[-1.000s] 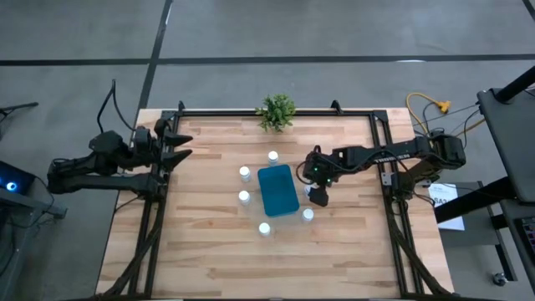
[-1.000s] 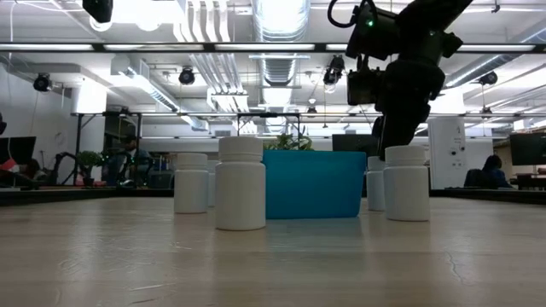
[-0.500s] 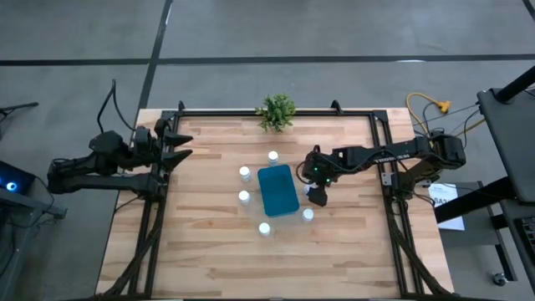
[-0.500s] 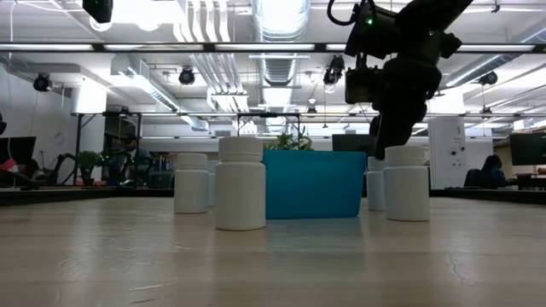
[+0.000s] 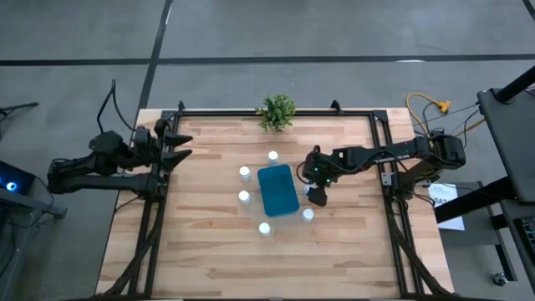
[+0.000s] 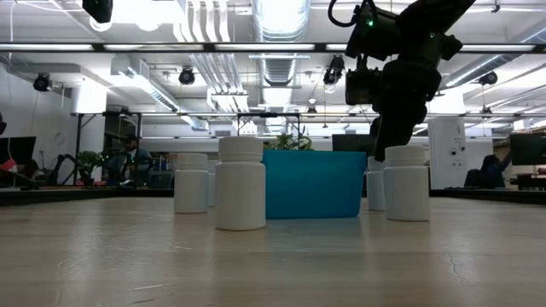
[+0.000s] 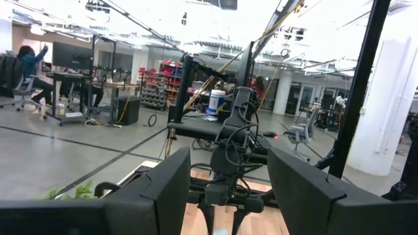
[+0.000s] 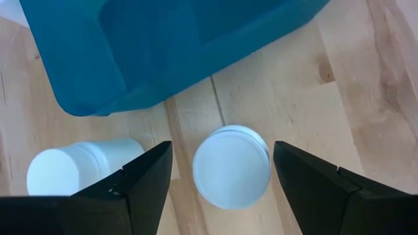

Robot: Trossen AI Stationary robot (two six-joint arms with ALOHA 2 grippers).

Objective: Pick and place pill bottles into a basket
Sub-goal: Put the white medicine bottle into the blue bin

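Right gripper [image 8: 219,189]: it hung near the table's right side, beside the right wall of the teal basket [image 5: 277,190], fingers spread wide and holding nothing.
Target pill bottle [image 8: 231,166]: it stood upright directly under the gripper, its cap between the two fingers, just beside the middle of the basket's right wall.
Long axis: vertical, so I judged a straight descent suited.
Other bottles: five visible around the basket.
Left gripper [image 5: 177,144]: open, empty, waiting at the left edge, far from every bottle.

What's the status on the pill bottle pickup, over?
Right end effector open, above a pill bottle beside the basket. Left end effector open, parked at table's left edge. Basket looks empty. Nothing blocking.
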